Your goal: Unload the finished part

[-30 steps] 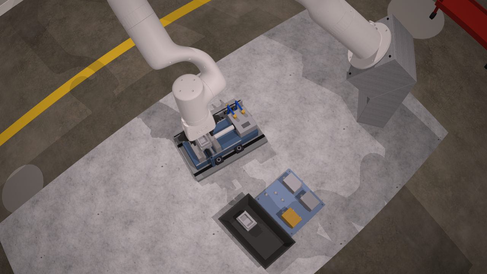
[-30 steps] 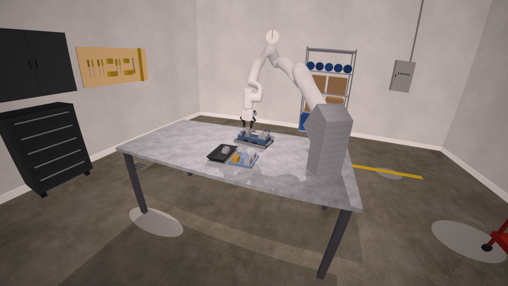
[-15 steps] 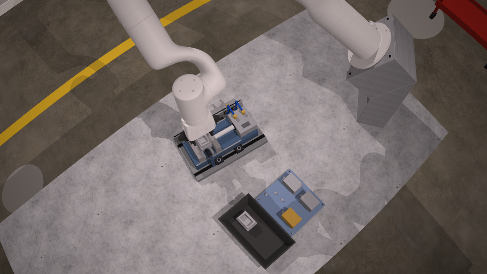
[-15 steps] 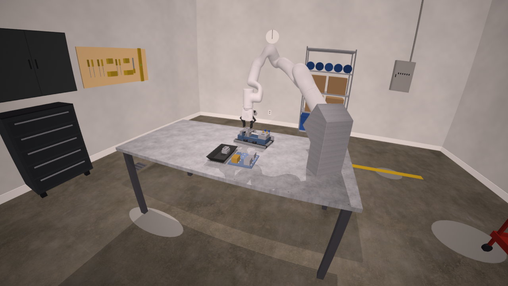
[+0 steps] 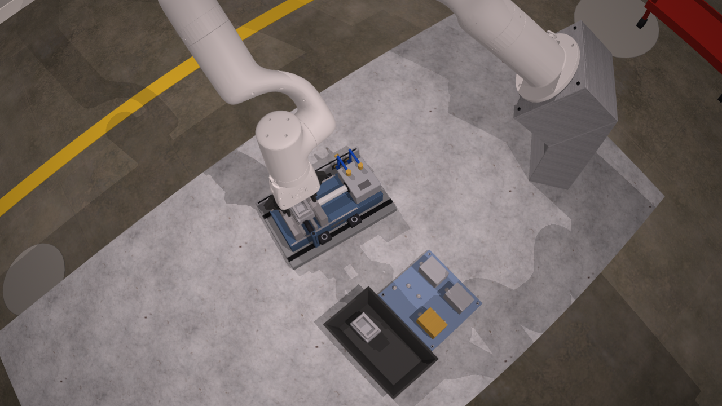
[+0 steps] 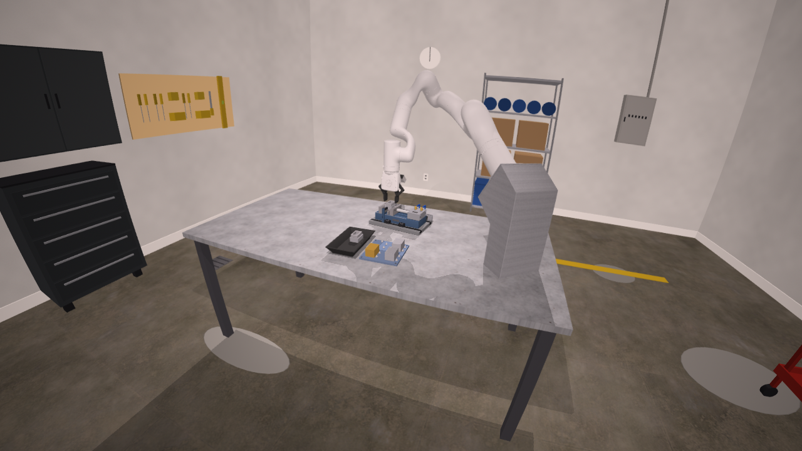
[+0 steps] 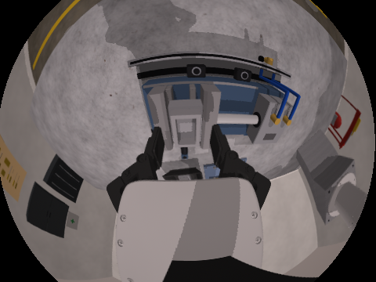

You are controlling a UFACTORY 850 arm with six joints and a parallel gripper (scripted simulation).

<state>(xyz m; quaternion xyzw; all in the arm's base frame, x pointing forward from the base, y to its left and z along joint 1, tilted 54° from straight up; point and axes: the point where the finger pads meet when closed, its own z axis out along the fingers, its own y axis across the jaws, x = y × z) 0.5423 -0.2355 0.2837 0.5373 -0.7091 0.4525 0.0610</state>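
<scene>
A blue vise point(image 5: 322, 212) is seen on the grey desk point(image 5: 151, 303), bolted to a base plate with black rails. The finished part point(image 7: 184, 124), a light grey block with a rectangular pocket facing up, is held between the vise's two grey clamping blocks. The gripper point(image 7: 187, 147) is positioned directly above this part, pointing straight down. Its jaws are spread apart, one black finger point(image 7: 155, 147) to each side of the part, and nothing is gripped between them. Whether the fingers touch the part's sides cannot be told from the wrist view.

Well apart from the vise, nearer the desk edge, the black outfeed tray point(image 5: 404, 374) is found. One grey pocketed part point(image 5: 366, 327) is already lying flat on its floor, pocket up, toward one end; the rest of the tray floor is bare.

Just beside the tray, a light blue fixture plate point(image 5: 404, 290) is laid. Two plain grey blocks point(image 5: 432, 270) and one yellow block point(image 5: 432, 322) are carried on it.

The arm is mounted on a grey pedestal point(image 5: 570, 146) at the far side of the desk.
</scene>
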